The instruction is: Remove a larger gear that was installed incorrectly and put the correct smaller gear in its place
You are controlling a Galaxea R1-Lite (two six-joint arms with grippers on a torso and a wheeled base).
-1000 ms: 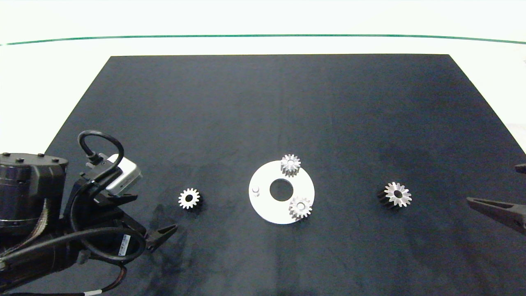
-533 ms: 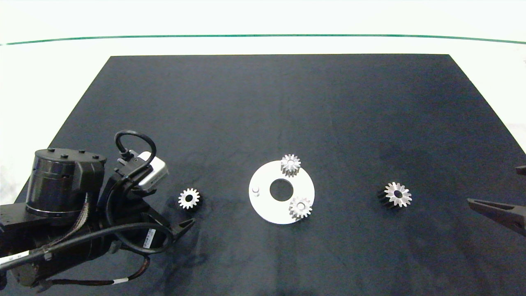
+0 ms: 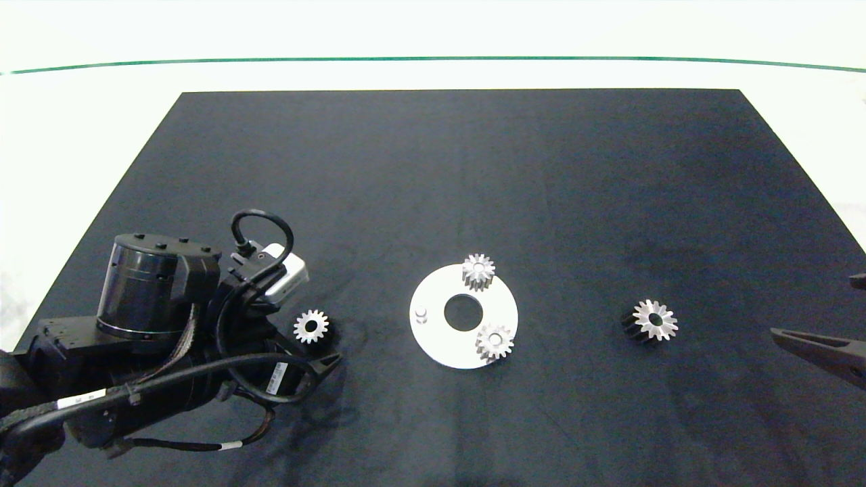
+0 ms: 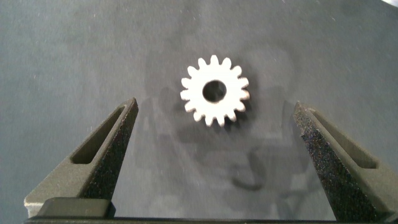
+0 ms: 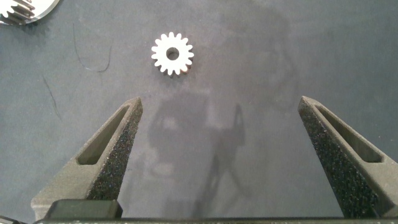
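The smaller gear (image 3: pixel 311 327) lies flat on the black mat, left of the white disc (image 3: pixel 440 338). My left gripper (image 3: pixel 319 343) is open and hangs over it. In the left wrist view the smaller gear (image 4: pixel 215 91) sits just beyond the left gripper (image 4: pixel 216 109), centred between the two spread fingers. The larger gear (image 3: pixel 651 320), star-toothed with dark flanks, rests on the mat right of the disc. It also shows in the right wrist view as the larger gear (image 5: pixel 172 54), well ahead of my open right gripper (image 5: pixel 219 101). That right gripper (image 3: pixel 812 304) is empty at the right edge.
Two small silver gears (image 3: pixel 478 272) (image 3: pixel 494 342) sit on the disc, at its far rim and its near right rim. A bare peg (image 3: pixel 421 312) stands at the disc's left side beside the centre hole. The black mat (image 3: pixel 473 169) spreads over a white table.
My left arm has swung in from the left edge toward the smaller gear, which now lies just beyond its open fingers. The gears, disc and right gripper have not moved.
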